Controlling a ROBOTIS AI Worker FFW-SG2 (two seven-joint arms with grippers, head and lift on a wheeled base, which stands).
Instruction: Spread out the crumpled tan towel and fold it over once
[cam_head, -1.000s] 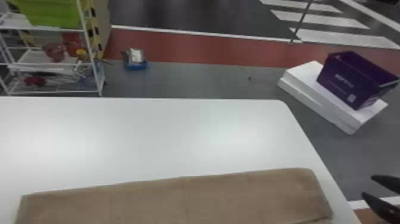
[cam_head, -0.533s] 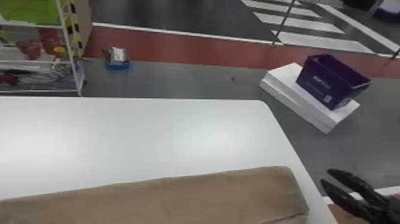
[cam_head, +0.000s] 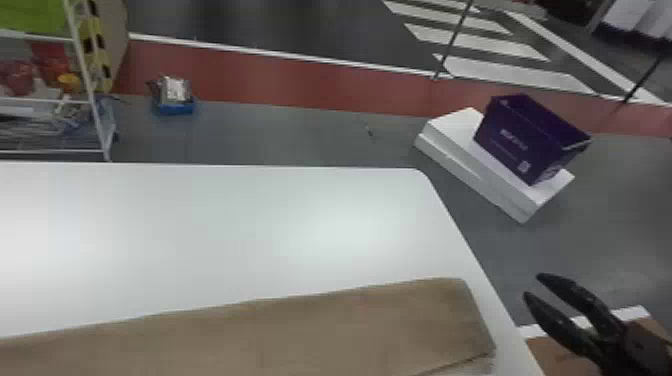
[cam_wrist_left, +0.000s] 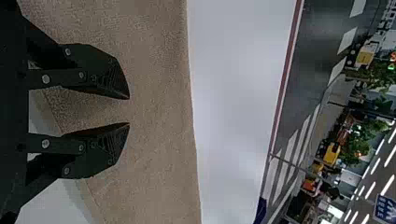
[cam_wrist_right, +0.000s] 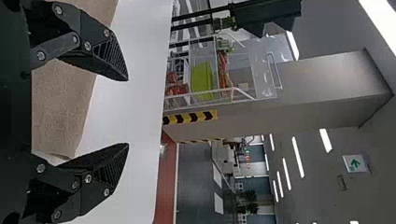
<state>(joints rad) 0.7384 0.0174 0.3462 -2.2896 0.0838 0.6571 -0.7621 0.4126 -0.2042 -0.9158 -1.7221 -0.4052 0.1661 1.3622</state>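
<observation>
My right claw (cam_head: 532, 285) hangs open and empty, off the right edge of the table (cam_head: 200, 225)
My left claw (cam_wrist_left: 129, 111) is parted too, gripping nothing, with the tan towel (cam_head: 325, 330) beneath it, spread in a long band across the near part of the table; farther out, a purple bin (cam_head: 515, 137) sits on white boxes (cam_head: 452, 130)

right gripper (cam_head: 532, 285) spread wide — tan towel (cam_wrist_right: 63, 105) on white table (cam_wrist_right: 133, 93) — what seems a green bin (cam_wrist_right: 201, 81) beyond.
</observation>
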